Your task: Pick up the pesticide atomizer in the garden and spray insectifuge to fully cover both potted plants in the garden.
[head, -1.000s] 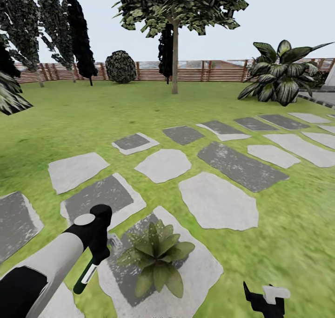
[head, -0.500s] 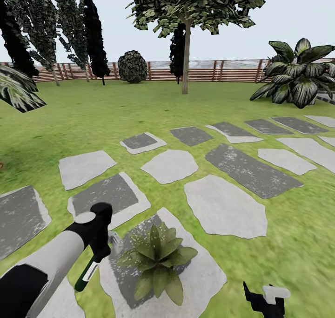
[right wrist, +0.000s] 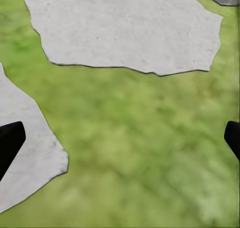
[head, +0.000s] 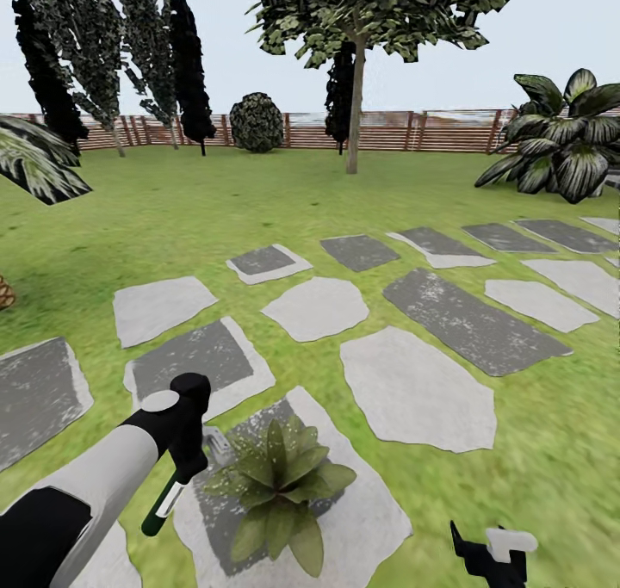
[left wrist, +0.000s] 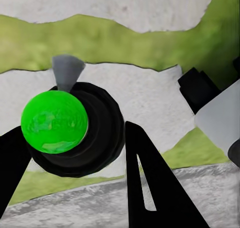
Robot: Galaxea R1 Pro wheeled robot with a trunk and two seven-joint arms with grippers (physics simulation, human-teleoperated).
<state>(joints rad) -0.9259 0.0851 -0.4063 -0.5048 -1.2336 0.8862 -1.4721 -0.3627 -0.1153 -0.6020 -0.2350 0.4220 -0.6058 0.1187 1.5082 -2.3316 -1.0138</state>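
The left tool (head: 179,463) is clenched around the pesticide atomizer (head: 164,504), holding it just beside a potted plant (head: 277,491) that sits on a grey stepping stone (head: 362,519) in the lawn. The right tool (right wrist: 120,138) hangs released above the grass (right wrist: 150,153), its fingers wide apart.

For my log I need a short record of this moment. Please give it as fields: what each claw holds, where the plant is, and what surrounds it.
left claw: shut on the pesticide atomizer, held beside the plant
atomizer in left wrist view: dark round body with a bright green cap, pale nozzle tip pointing away
right claw: open, over grass next to a pale stone
potted plant: low green rosette on a grey stepping stone
insectifuge: whitish specks on the leaves, too fine to judge coverage
surroundings: lawn, more stepping stones, wooden fence behind
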